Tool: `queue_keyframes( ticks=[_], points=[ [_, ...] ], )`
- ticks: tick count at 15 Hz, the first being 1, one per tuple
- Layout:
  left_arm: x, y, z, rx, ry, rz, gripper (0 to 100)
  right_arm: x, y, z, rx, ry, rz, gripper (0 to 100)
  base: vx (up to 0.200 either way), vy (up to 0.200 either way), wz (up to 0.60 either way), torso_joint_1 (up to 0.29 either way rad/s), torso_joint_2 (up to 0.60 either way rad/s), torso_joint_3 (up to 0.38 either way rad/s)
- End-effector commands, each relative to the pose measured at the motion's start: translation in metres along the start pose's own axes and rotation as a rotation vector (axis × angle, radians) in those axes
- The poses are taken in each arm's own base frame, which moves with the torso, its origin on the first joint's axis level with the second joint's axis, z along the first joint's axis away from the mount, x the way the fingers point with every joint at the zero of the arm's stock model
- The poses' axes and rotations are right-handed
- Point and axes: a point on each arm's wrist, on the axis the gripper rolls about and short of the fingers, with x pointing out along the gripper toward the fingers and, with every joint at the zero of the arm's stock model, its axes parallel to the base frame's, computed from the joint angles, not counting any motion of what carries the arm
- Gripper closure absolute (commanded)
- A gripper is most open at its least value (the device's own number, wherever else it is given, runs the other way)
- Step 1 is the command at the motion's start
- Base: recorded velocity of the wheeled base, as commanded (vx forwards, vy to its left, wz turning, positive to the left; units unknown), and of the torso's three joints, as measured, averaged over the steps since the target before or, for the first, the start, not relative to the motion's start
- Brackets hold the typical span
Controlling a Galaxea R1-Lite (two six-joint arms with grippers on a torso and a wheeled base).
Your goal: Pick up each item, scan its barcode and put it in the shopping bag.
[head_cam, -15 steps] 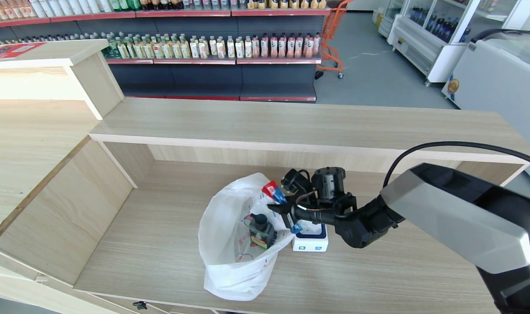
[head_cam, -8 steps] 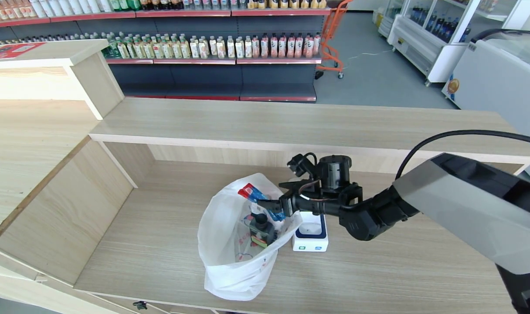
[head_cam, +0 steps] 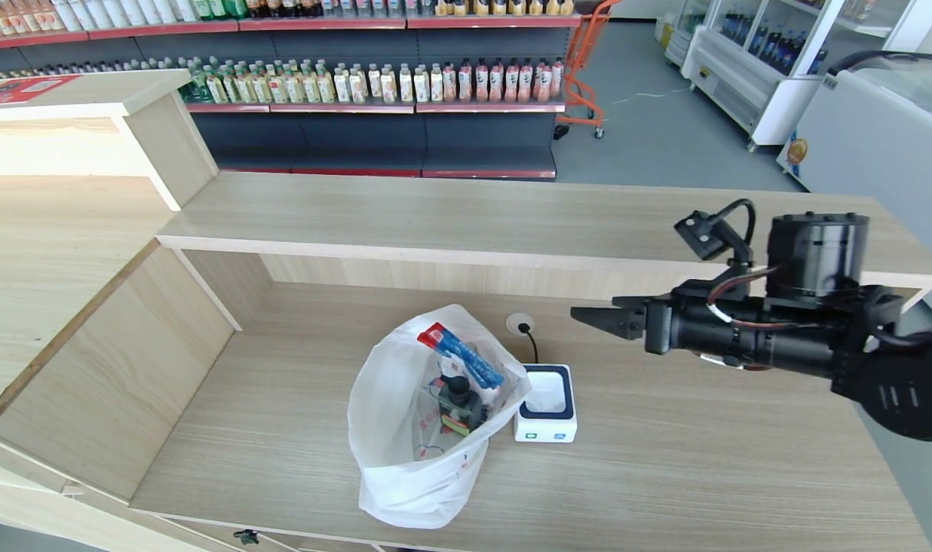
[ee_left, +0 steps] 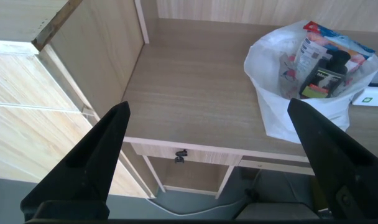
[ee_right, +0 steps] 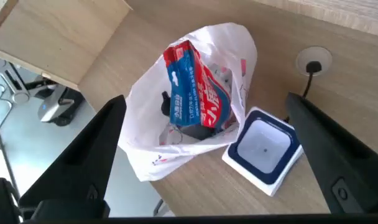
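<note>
The white shopping bag point(head_cam: 405, 460) stands open on the lower counter point(head_cam: 665, 475). A red and blue packet point(head_cam: 460, 357) leans in its mouth above a dark bottle point(head_cam: 461, 405). Touching the bag's right side is the white and blue barcode scanner point(head_cam: 546, 402). My right gripper point(head_cam: 589, 316) hangs open and empty in the air, up and to the right of the scanner. From its wrist I look down on the packet point(ee_right: 190, 87), the bag point(ee_right: 142, 130) and the scanner point(ee_right: 263, 149). My left gripper point(ee_left: 209, 107) is open and empty over the counter's near left edge, with the bag point(ee_left: 282, 118) beyond it.
A cable grommet point(head_cam: 520, 323) sits in the counter behind the scanner. A raised ledge point(head_cam: 512, 218) runs along the back and a side panel point(head_cam: 113, 368) closes the left. Bare counter lies right of the scanner.
My right gripper let go of the red and blue packet over the bag, then drew back to the right and upward. The packet now rests in the bag's mouth.
</note>
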Motion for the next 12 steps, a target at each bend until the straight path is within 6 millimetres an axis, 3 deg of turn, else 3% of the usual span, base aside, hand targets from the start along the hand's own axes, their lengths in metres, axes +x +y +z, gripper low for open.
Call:
queue_keyframes(
  ticks=[1,3,9,10,12],
  points=[
    [0.0,0.0,0.0,0.0,0.0,0.0,0,-0.114,0.025,-0.024,0.025,-0.075,-0.117,0,0.0,0.0,0.0,0.0,0.0,0.0],
    [0.0,0.0,0.0,0.0,0.0,0.0,0,-0.133,0.031,-0.048,0.048,-0.05,-0.165,0,0.0,0.0,0.0,0.0,0.0,0.0],
    [0.0,0.0,0.0,0.0,0.0,0.0,0,-0.168,0.029,-0.07,0.092,-0.046,-0.53,0,0.0,0.0,0.0,0.0,0.0,0.0],
    [0.0,0.0,0.0,0.0,0.0,0.0,0,-0.185,0.036,-0.087,0.102,-0.079,-0.714,0,0.0,0.0,0.0,0.0,0.0,0.0],
    [0.0,0.0,0.0,0.0,0.0,0.0,0,-0.214,0.06,-0.129,0.072,-0.144,-0.787,0,0.0,0.0,0.0,0.0,0.0,0.0]
  ],
)
